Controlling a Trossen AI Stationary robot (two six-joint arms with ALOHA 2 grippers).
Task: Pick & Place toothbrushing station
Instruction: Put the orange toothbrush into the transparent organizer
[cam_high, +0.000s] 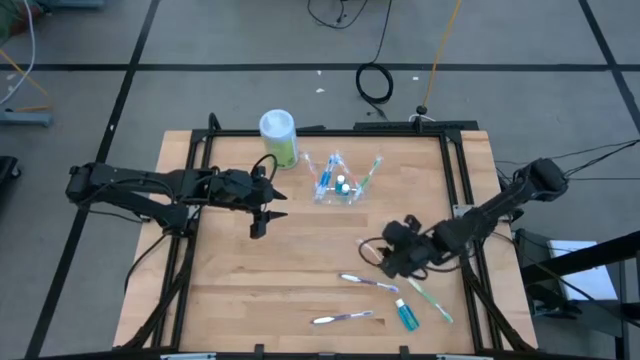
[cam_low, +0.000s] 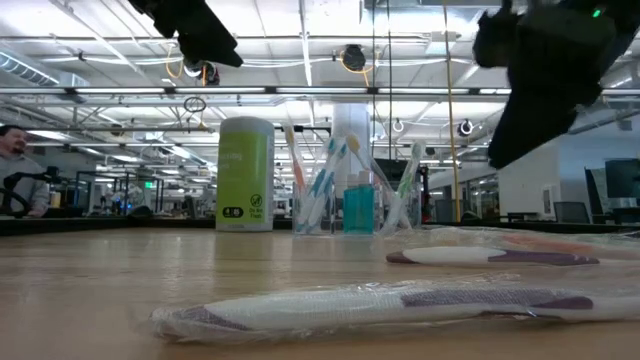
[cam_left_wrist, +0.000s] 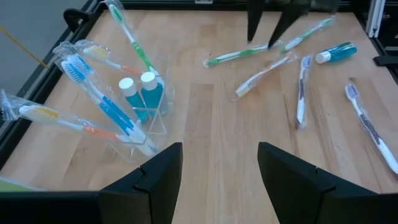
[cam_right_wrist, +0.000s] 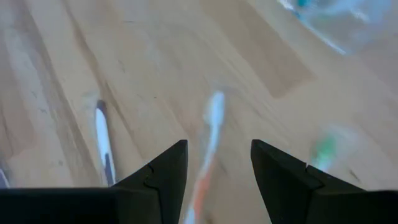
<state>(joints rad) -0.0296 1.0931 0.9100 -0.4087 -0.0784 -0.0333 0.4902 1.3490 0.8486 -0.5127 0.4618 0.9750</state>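
Note:
The clear cup (cam_high: 335, 182) stands at the table's far middle, holding wrapped toothbrushes and two white-capped blue tubes (cam_left_wrist: 142, 93). On the near right of the table lie two purple toothbrushes (cam_high: 368, 282) (cam_high: 343, 318), two green ones (cam_high: 428, 298), an orange-handled one (cam_left_wrist: 264, 71) and a third blue tube (cam_high: 405, 314). My right gripper (cam_high: 388, 260) is open and hovers above them; in its wrist view the orange-handled brush (cam_right_wrist: 210, 134) lies below the gap between the fingers. My left gripper (cam_high: 262, 215) is open and empty, left of the cup.
A green canister with a white lid (cam_high: 278, 135) stands at the far edge, left of the cup. Black frame rails (cam_high: 190, 230) run along the table's left and right sides. Bare wood (cam_high: 280, 290) lies at the near left.

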